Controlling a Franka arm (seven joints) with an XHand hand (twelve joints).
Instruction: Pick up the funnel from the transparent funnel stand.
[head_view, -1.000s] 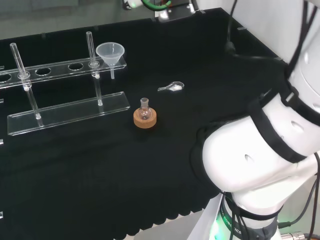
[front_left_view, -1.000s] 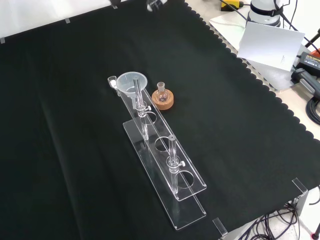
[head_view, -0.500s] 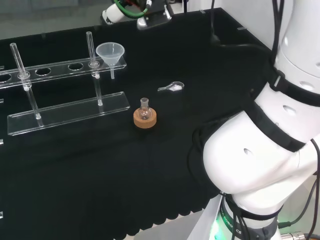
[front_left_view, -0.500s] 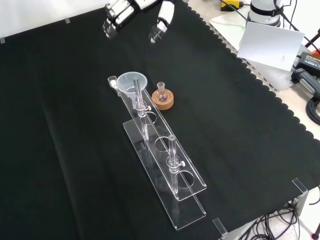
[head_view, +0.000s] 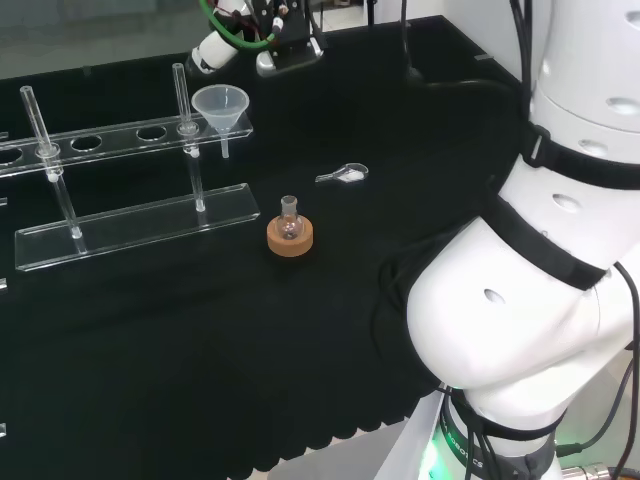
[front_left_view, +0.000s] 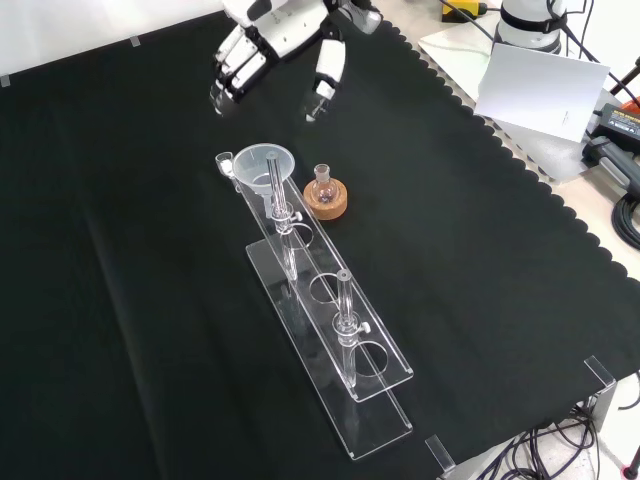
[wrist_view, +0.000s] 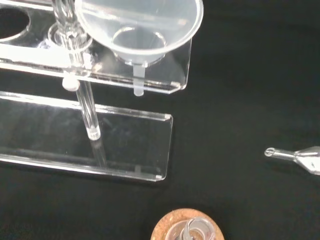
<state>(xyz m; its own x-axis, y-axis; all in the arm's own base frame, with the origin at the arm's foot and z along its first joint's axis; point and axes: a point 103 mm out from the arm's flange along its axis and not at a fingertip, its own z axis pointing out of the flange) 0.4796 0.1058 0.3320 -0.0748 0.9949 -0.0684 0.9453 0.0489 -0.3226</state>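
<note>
A clear funnel (head_view: 220, 105) sits in the end hole of the transparent stand (head_view: 110, 138), its spout hanging through the upper shelf. In the front view the funnel (front_left_view: 263, 160) is at the far end of the stand (front_left_view: 335, 335). The hand (front_left_view: 281, 38) hovers above and beyond it, open, with fingers (front_left_view: 229, 78) and thumb spread and nothing between them. In the head view the hand (head_view: 268, 45) is just behind the funnel. The wrist view looks down on the funnel (wrist_view: 137, 25) and the stand's shelf (wrist_view: 165, 82).
A small round flask on a cork ring (head_view: 290, 237) stands near the stand's funnel end, also in the front view (front_left_view: 327, 201) and the wrist view (wrist_view: 186, 230). A small clear glass piece (head_view: 345, 174) lies on the cloth to its right in the head view. Two upright rods (head_view: 180, 85) rise from the stand.
The hand has come in over the far edge of the cloth and lowered toward the funnel, staying open. The arm's links have swung with it. The ware has not moved.
</note>
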